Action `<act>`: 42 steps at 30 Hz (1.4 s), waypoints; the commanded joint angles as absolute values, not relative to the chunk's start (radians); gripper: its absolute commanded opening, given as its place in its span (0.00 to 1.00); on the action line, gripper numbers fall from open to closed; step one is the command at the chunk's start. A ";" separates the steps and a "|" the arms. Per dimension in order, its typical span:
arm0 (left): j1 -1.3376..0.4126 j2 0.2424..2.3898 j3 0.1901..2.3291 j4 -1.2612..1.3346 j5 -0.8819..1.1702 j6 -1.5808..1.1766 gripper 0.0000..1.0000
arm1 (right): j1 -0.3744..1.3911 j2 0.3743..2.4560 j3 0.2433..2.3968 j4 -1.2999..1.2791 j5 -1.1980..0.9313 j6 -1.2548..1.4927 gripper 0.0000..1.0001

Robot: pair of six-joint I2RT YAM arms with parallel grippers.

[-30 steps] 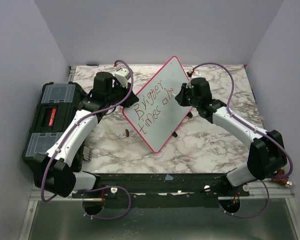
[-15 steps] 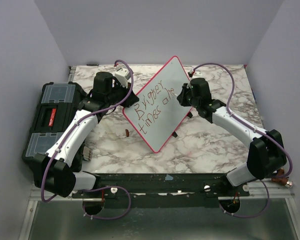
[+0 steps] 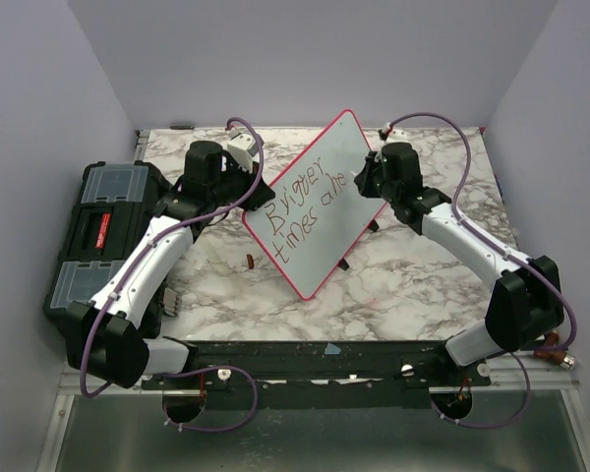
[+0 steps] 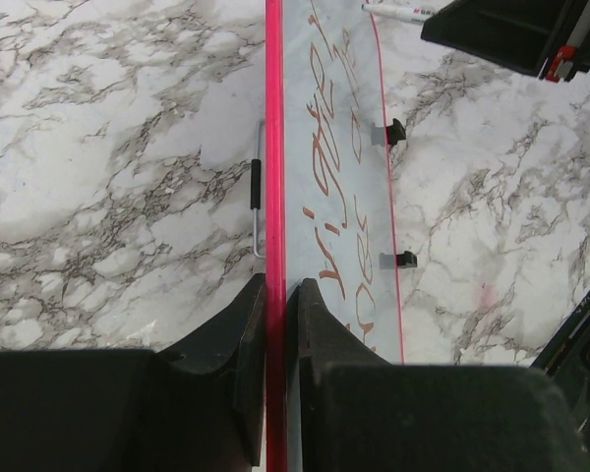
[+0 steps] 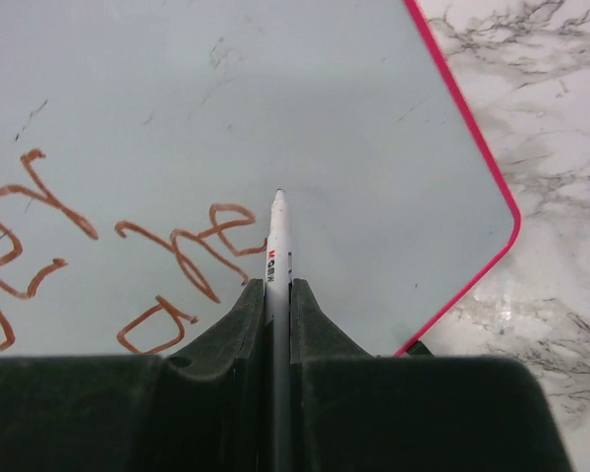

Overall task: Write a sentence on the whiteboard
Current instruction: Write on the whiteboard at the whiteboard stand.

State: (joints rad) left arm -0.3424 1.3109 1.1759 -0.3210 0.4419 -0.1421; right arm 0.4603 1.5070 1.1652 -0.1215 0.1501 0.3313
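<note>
My left claw (image 4: 278, 287) is clamped on the red frame of the whiteboard (image 4: 334, 197), holding it tilted off the surface (image 4: 98, 147). My right claw (image 5: 278, 285) pinches the marker (image 5: 277, 236), whose tip is just ahead, beside the last letter. The sentence (image 3: 300, 211) reaches "ahe"; I judge two letters remain.

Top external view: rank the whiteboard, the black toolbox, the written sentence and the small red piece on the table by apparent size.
1-2. whiteboard and toolbox: they look alike, and the left arm hides part of the toolbox, so unranked.
3. sentence.
4. red piece.
</note>
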 commanded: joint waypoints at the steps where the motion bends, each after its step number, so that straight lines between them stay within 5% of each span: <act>1: -0.348 1.316 1.187 -0.310 0.414 -0.032 0.00 | 0.394 1.505 1.210 -0.116 0.063 0.358 0.01; 42: -0.348 1.323 1.192 -0.310 0.417 -0.029 0.00 | 0.368 1.585 1.206 -0.097 -0.164 0.370 0.01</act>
